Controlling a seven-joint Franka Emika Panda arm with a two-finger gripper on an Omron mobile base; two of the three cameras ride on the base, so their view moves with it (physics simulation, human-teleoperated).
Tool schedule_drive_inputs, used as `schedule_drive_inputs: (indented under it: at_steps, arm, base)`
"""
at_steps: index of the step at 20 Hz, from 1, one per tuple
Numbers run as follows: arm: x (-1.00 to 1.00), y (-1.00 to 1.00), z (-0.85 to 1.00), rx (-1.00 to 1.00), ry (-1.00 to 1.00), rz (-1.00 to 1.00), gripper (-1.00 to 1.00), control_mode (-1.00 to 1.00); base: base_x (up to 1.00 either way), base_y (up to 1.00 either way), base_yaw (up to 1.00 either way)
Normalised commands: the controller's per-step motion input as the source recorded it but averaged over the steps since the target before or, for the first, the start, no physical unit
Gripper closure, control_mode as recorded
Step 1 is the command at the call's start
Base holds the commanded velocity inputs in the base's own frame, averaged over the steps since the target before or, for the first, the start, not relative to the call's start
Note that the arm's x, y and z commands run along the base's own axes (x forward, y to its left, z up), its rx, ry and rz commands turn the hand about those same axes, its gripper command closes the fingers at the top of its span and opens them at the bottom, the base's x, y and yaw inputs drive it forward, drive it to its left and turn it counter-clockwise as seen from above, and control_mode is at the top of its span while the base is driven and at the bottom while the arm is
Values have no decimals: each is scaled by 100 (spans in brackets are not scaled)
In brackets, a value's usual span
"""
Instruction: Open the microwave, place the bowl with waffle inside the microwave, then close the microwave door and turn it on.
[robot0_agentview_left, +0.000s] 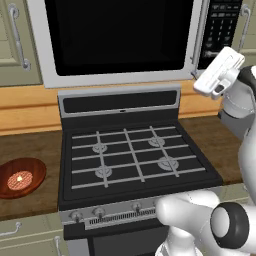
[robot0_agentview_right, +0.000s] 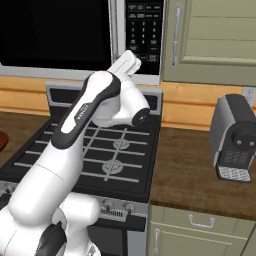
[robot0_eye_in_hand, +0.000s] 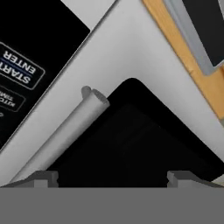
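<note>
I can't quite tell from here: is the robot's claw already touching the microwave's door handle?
Cannot tell. In the hand view the open gripper sits close to the lower end of the handle, left fingertip right beside it, but neither contact nor gap shows plainly.

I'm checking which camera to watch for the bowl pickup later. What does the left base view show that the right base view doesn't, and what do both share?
Left base view alone: the bowl with the waffle in it, whole on the counter left of the stove. Right base view alone: the coffee machine, whole on the right counter. Shared: the stove, the microwave, the closed microwave door, and the keypad panel.
</note>
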Motion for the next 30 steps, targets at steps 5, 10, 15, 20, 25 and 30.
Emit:
schedule_drive_inputs:
  at_steps: [5,10,15,20,25,30]
  arm:
    - [44,-2,3,12,2,0,-100,-100]
    - [38,-13,1,12,0,0,-100,-100]
    - [36,-3,0,6,0,0,-100,-100]
    - [40,-1,0,4,0,0,-100,-100]
    - [41,3,0,1,3,0,100,-100]
    - [9,16,0,-2,8,0,100,-100]
  base:
    - [0,0,0]
    - [0,0,0]
    - [0,0,0]
    - [0,0,0]
    - [0,0,0]
    - [0,0,0]
